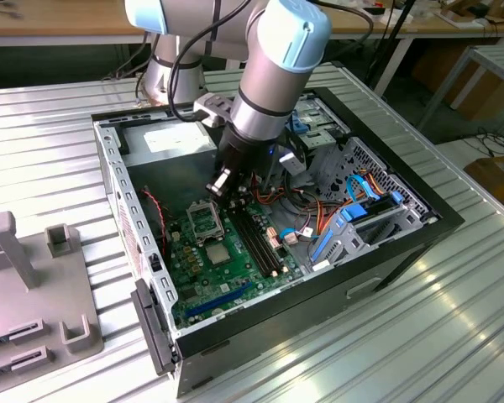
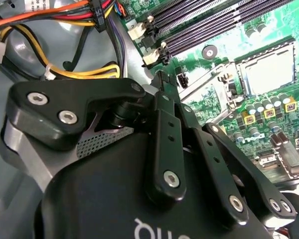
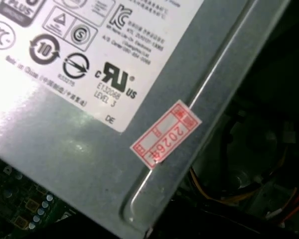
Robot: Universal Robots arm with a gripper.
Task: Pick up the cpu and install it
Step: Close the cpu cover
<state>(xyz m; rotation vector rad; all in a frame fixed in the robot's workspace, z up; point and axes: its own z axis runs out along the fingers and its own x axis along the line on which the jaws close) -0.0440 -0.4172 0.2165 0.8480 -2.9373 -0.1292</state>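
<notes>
One small silver-grey square cpu (image 1: 217,252) is lying mid-frame on mobo (image 1: 235,281); second wrist view is showing gripper (image 2: 162,78), open/closed unclear.

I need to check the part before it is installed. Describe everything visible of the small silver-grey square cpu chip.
The small, thin, square cpu has a dull silver-grey face that looks like metal. It lies flat, face up, on the green motherboard, in the socket, beside its raised square metal frame and to the exterior view's left of the long black memory slots. The black gripper hangs above the socket, apart from the cpu.
</notes>
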